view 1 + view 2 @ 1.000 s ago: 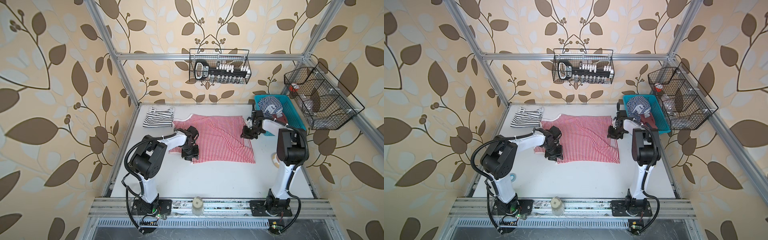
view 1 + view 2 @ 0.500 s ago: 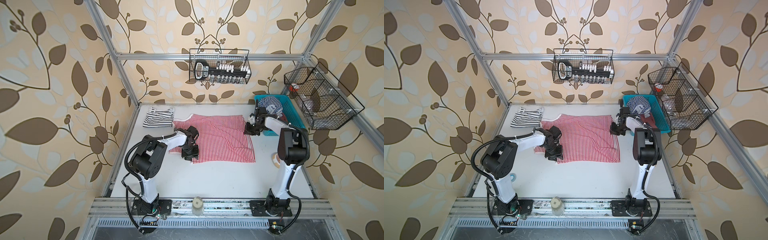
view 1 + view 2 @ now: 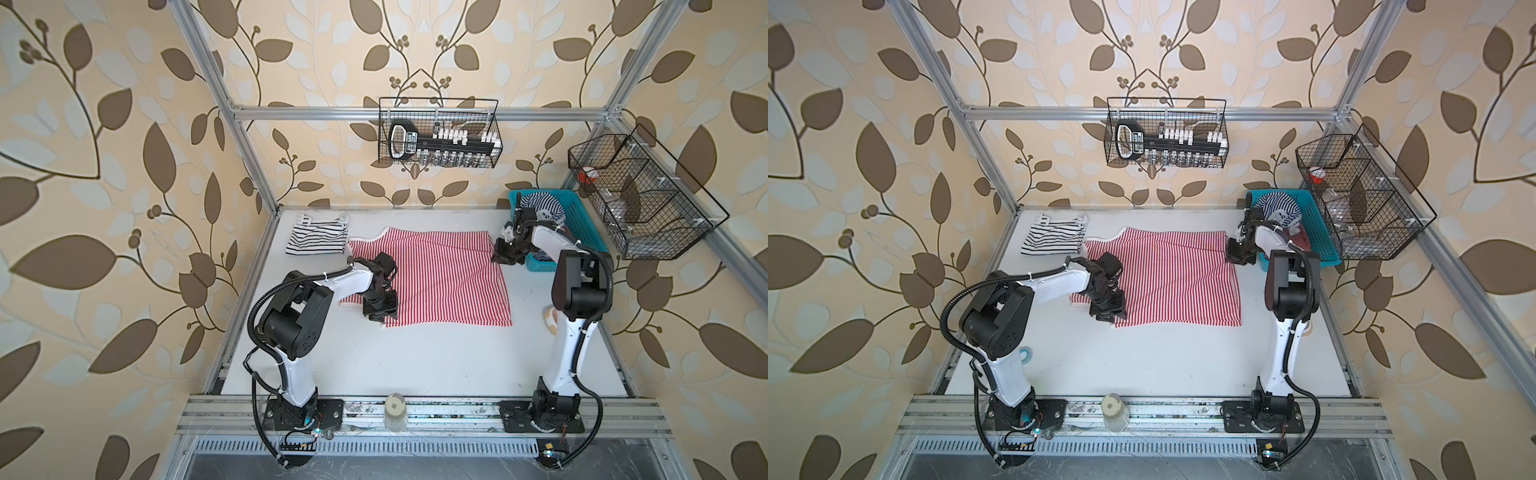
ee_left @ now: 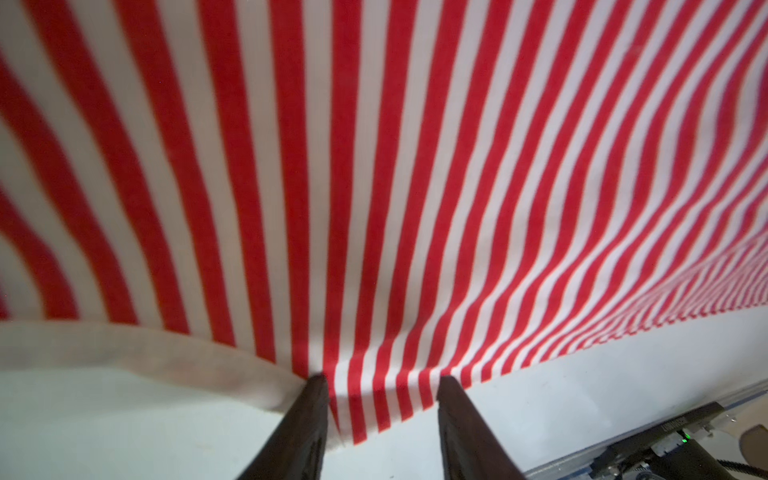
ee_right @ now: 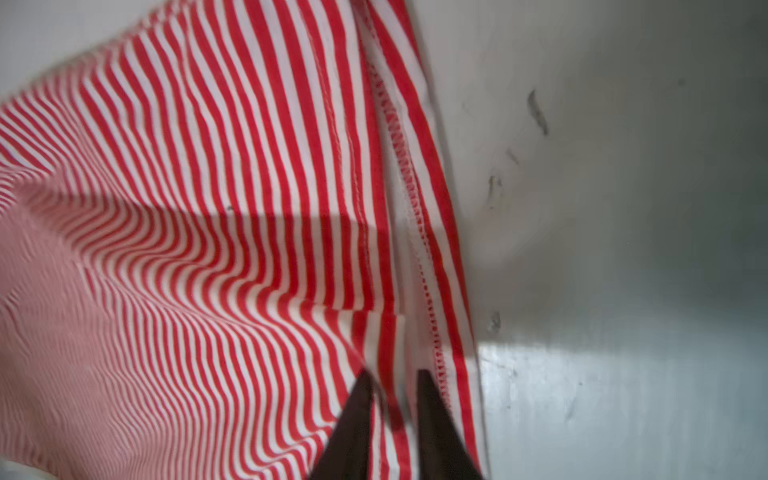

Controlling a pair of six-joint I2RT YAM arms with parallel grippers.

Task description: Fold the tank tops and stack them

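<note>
The red-striped tank top (image 3: 449,278) (image 3: 1183,278) lies spread flat mid-table. A black-striped tank top (image 3: 318,239) (image 3: 1054,239) sits folded at the far left. My left gripper (image 3: 381,318) (image 3: 1109,316) is low at the red top's near-left corner. In the left wrist view it (image 4: 380,380) is open, with that corner of the top (image 4: 374,208) lying flat between the fingers. My right gripper (image 3: 500,257) (image 3: 1235,257) is at the top's far-right side edge. In the right wrist view it (image 5: 392,374) stands slightly open astride the stitched hem (image 5: 415,208).
A teal basket (image 3: 582,216) holding a dark-striped cloth (image 3: 542,208) stands right behind the right gripper. Wire baskets hang on the back wall (image 3: 438,137) and the right frame (image 3: 640,195). A jar (image 3: 395,409) stands on the front rail, and a tape roll (image 3: 550,322) lies beside the right arm.
My right gripper has shifted a little toward the back along the red top's right edge, and its jaws are only starting to open. The left arm and the top have hardly moved.
</note>
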